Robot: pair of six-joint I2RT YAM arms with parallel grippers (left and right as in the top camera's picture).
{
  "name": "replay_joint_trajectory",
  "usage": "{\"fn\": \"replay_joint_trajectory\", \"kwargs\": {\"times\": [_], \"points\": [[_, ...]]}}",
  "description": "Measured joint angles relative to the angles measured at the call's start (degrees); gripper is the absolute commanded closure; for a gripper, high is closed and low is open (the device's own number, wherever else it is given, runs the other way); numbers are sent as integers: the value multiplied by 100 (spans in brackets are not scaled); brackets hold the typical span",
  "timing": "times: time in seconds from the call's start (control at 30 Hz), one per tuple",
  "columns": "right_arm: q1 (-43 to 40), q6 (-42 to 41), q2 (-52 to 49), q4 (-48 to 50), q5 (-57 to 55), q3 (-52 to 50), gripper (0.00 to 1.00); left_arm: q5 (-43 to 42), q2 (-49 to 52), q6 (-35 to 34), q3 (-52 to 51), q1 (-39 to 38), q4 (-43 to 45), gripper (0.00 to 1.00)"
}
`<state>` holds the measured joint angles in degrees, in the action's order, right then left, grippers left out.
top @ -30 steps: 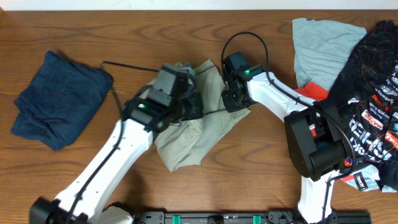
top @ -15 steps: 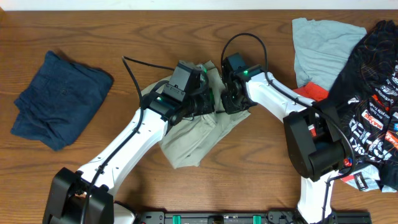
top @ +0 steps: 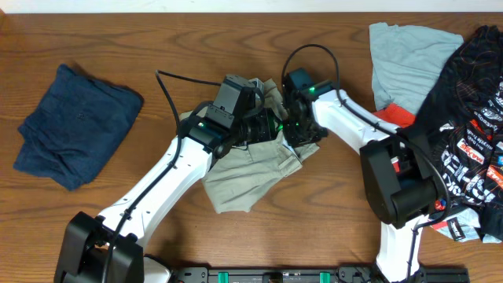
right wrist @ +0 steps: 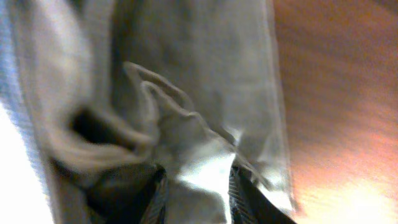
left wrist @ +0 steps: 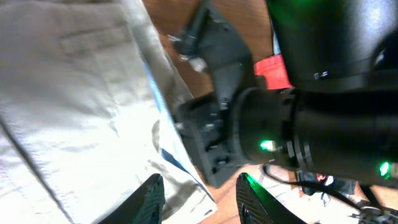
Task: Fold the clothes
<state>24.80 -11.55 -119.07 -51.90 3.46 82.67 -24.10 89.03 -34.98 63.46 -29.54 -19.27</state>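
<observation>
Our right gripper [right wrist: 194, 191] comes first. In its wrist view the two fingers [right wrist: 157, 190] are part open with a pale fold of the khaki shorts [top: 244, 174] filling the gap. We read that as letting go of the cloth, though the picture is blurred. Our left gripper [left wrist: 200, 200] is part open too, and a corner of the shorts' edge lies well below its tips, so it grips nothing.

From overhead the two meet at centre frame, almost touching each other, over the bunched upper-right end of the shorts. From there the garment runs away toward the lower left. Its long axis lies on that diagonal, and its far end lies flat on the table [top: 330, 212].

So the cloth lies down and to the left of both claws, and we judge that the fold has to travel along that axis, not across it. Neither arm is clearly nearer: the left one stands on the left of the bunch and the right one on its right. Carrying the edge over evenly would call for both to move together.

The navy piece [top: 75, 126] sits well apart at the left of frame. The light-blue shirt [top: 405, 59], red piece [top: 393, 116] and black printed piece [top: 471, 102] are heaped at the right edge — none touches the shorts.
</observation>
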Motion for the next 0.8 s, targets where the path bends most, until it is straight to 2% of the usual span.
{"fn": "replay_joint_trajectory", "kwargs": {"times": [0.17,0.23,0.4,0.63,0.8], "points": [[-463,0,249,-564,-494,243,67,-39,0,225,0,369,4,60],[-664,48,516,-643,-496,396,64,-33,0,269,0,603,-2,61],[-798,481,1163,-879,365,623,57,50,0,358,2,1093,-422,60],[-601,870,966,-756,1578,404,57,385,0,396,7,1191,-1663,60],[-461,1034,334,-691,2063,240,67,686,0,393,7,1191,-2109,60]]}}
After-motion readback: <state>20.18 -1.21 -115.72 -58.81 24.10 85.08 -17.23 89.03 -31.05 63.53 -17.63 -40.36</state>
